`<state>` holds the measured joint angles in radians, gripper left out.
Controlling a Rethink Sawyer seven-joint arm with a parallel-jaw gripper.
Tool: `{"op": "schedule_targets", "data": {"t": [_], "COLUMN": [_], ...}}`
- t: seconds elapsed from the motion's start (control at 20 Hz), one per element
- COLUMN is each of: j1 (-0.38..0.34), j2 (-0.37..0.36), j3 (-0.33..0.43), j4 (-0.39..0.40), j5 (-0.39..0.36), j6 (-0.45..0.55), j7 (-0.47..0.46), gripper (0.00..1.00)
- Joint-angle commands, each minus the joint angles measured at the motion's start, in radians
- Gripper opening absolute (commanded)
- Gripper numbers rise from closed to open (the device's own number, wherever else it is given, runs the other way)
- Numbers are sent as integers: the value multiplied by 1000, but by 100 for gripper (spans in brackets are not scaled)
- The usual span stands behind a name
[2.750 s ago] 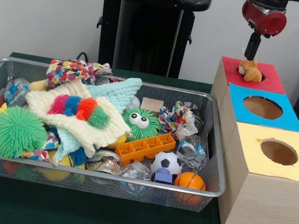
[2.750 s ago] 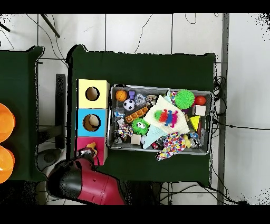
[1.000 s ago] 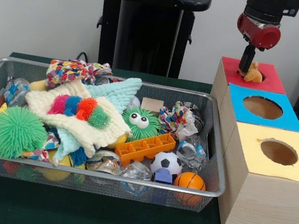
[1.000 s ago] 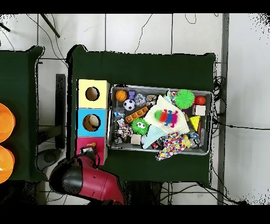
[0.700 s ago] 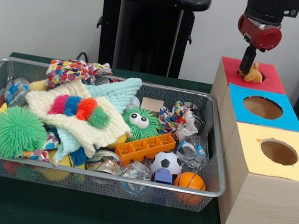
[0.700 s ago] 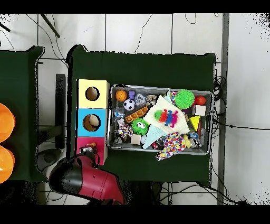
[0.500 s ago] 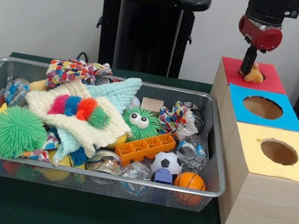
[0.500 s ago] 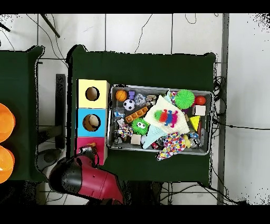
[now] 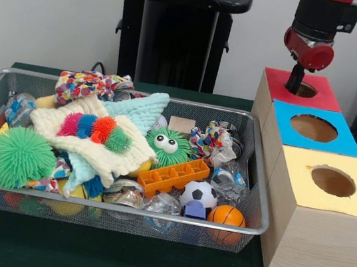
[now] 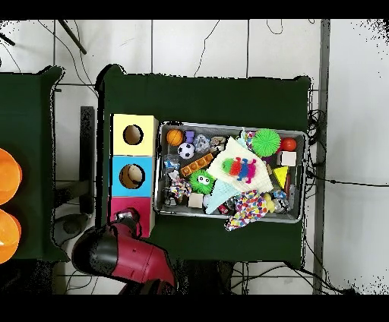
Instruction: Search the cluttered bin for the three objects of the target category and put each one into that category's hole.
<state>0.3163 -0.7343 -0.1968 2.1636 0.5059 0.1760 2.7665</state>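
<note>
Starting from the near edge of the green bench (image 9: 145,263), the wire bin (image 9: 120,211) is still full. An orange ball (image 9: 226,216) and a small soccer ball (image 9: 199,194) lie against its front rim. A green spiky ball (image 9: 19,157) sits toward 9 o'clock. Behind these are an orange brick (image 9: 173,176), a green googly-eyed toy (image 9: 166,146) and a pale cloth with a bright caterpillar on it (image 9: 91,135). A knotted rag toy (image 9: 88,85) hangs over the far rim at 11 o'clock. At 3 o'clock of the bin stand three boxes in a row running away from the camera. The yellow box (image 9: 315,228) is nearest, then the blue box (image 9: 281,119), then the red box (image 9: 276,86). The hand (image 9: 295,82) hangs in the red hole (image 9: 304,90), its tip below the red top. It shows only as one dark stalk, so I cannot tell how far open it is. Nothing can be seen in it, and no toy lies on the red top. I judge the step in hand to be the end of a drop into the red hole. The dropped thing, if any, is out of sight inside the box. The remaining targets would still be somewhere in the bin, though which pieces they are I cannot tell. The next move calls for lifting clear of the box, swinging toward 9 o'clock over the bin, and choosing a piece that sits free of the cloth.
</note>
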Motion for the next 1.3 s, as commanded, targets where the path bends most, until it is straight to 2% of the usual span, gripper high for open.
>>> {"op": "schedule_targets", "data": {"t": [0.05, 0.35, 0.65, 0.9, 1.3], "j1": [-7, -11, 1, 46, 135], "j2": [58, 67, 44, -16, -90], "j3": [99, 106, 86, 22, -111], "j4": [-44, -43, -39, -44, -110], "j5": [66, 72, 73, 71, 36], "j6": [-88, -103, -69, 36, 254], "j7": [197, 195, 191, 195, 238], "gripper": [0, 0, 0, 0, 0]}}
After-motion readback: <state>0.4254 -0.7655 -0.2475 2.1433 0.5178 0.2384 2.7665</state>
